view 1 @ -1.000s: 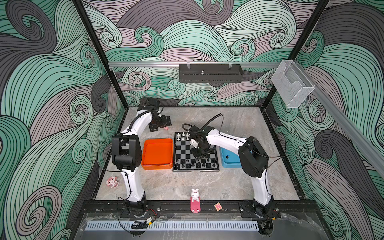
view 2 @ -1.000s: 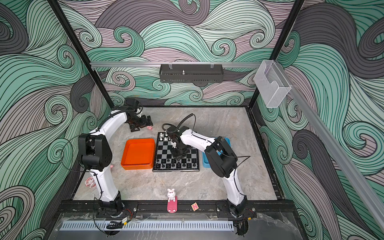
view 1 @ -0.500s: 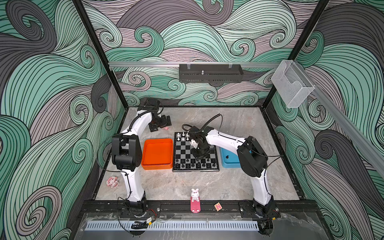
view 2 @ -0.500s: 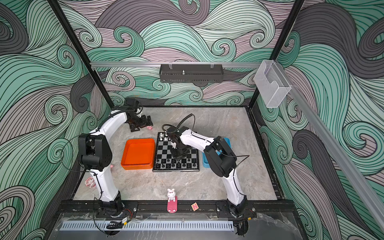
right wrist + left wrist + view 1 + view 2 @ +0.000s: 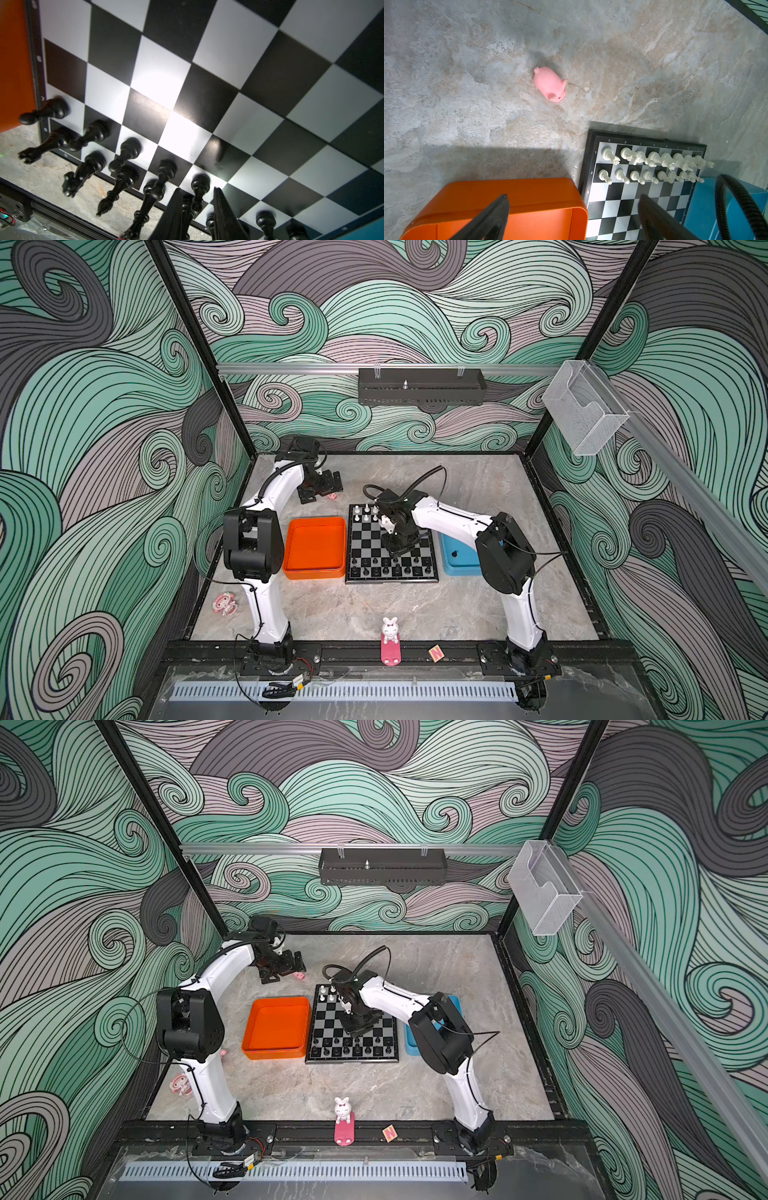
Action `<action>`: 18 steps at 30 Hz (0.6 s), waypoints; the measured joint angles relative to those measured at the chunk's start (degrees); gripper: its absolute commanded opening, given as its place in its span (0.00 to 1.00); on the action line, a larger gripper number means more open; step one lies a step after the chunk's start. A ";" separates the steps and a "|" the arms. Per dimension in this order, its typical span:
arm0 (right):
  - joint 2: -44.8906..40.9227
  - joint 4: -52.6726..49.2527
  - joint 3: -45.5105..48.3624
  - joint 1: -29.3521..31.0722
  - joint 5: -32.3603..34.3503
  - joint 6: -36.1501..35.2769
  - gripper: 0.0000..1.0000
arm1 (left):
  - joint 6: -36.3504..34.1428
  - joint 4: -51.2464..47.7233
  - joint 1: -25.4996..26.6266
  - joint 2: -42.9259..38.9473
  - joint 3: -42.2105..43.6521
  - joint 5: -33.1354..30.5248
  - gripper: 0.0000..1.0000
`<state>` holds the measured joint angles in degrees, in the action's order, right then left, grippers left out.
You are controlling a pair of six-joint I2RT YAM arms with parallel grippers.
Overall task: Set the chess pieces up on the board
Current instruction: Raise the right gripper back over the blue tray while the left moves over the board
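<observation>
The board (image 5: 366,540) (image 5: 332,1024) lies mid-table. White chess pieces (image 5: 365,512) (image 5: 654,164) fill its two far rows. Black chess pieces (image 5: 386,569) (image 5: 124,153) stand in its two near rows. My right gripper (image 5: 393,552) (image 5: 197,199) hangs low over the black pawn row. Its fingers stand slightly apart round a black pawn (image 5: 200,186) that rests on its square, with a gap showing beside it. My left gripper (image 5: 322,489) (image 5: 573,207) hovers wide open and empty near the board's far left corner.
An orange tray (image 5: 316,547) (image 5: 508,199) sits left of the board. On the right is a blue tray (image 5: 457,562) holding one small black object. A pink pig (image 5: 550,83) lies behind the board. A white bunny (image 5: 390,628) and a lettered block (image 5: 435,652) stand at the front rail.
The right gripper's fingers have parted a little round the black pawn, and that arm has shifted slightly. The left arm has not moved.
</observation>
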<state>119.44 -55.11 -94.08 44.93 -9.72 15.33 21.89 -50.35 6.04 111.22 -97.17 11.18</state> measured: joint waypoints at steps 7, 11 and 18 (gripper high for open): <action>-4.02 -0.55 0.00 -3.93 0.92 -0.33 0.32 | 0.00 0.02 0.00 0.00 0.00 0.00 0.99; -7.17 -0.59 0.07 -7.21 1.22 -0.50 0.34 | 0.00 0.04 0.00 0.00 0.00 0.11 0.99; -11.06 -0.61 1.92 -11.80 1.81 -1.14 0.48 | 0.00 0.17 0.15 0.00 0.00 0.50 0.99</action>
<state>108.38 -55.72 -92.16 33.12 -7.90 14.20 21.89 -50.17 6.20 111.22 -97.17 11.68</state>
